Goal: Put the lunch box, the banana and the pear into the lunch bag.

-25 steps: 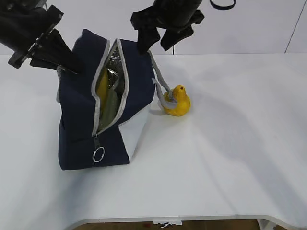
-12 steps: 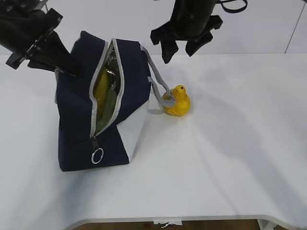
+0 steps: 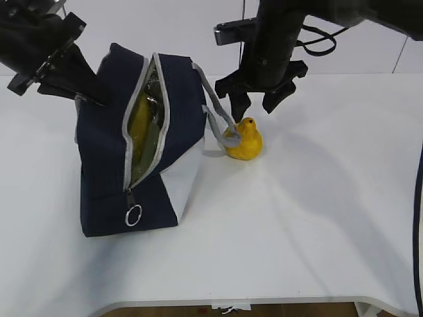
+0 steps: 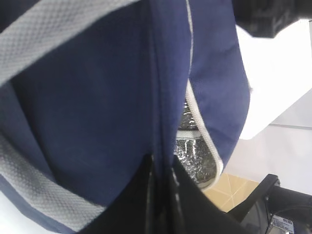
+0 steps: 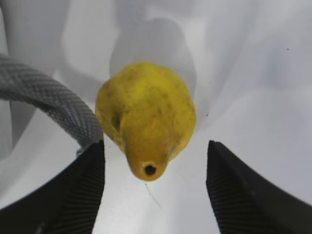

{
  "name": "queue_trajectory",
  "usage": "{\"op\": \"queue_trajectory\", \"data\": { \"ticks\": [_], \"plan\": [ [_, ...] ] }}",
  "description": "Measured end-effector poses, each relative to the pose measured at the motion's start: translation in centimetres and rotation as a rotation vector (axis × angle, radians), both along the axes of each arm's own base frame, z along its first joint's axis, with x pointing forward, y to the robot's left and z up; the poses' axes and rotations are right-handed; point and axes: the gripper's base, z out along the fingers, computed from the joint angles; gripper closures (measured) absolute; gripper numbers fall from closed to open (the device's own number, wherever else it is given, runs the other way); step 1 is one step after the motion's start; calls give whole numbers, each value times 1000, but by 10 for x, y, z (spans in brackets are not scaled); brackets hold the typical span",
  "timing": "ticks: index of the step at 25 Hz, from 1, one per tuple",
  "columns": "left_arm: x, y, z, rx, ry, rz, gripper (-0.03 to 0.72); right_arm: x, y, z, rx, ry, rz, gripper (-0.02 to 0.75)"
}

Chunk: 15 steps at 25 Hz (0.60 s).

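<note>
Lunch bag (image 3: 106, 165): navy-blue fabric, white lower side panel, grey zipper tape, grey woven webbing handles (image 3: 218, 112), silver foil lining. Banana (image 3: 140, 119): yellow, visible inside the opening. Pear (image 3: 244, 142): golden-yellow with faint dark speckling and a dark spot at the top. End effectors (image 3: 256, 104): black, with ribbed pads. Worktop (image 3: 317, 211): plain white.

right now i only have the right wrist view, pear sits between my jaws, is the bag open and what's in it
Observer: The lunch bag is unzipped; the banana stands inside the opening.
Operator: who's holding it open
Observer: The left gripper, jaws shut, pinches the bag's fabric at the top edge.
Operator: is that grey strap near my left finger in the way
Observer: It's the bag's handle, looping down against the pear on the bag side.
</note>
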Motion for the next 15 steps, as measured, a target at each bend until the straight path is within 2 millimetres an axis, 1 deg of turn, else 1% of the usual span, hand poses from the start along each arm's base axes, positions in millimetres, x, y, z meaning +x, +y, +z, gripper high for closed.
{"op": "queue_trajectory", "data": {
  "ticks": [4,11,13,15],
  "plan": [
    [0,0,0,0,1,-1,688,0,1,-7,2,20,0,223],
    [0,0,0,1,1,-2,688,3,2,-21,-10,45,-1,286],
    [0,0,0,1,1,-2,688,3,1,-21,-18,42,0,316],
    [0,0,0,1,1,-2,688,4,1,-21,-26,37,0,373]
  ]
}}
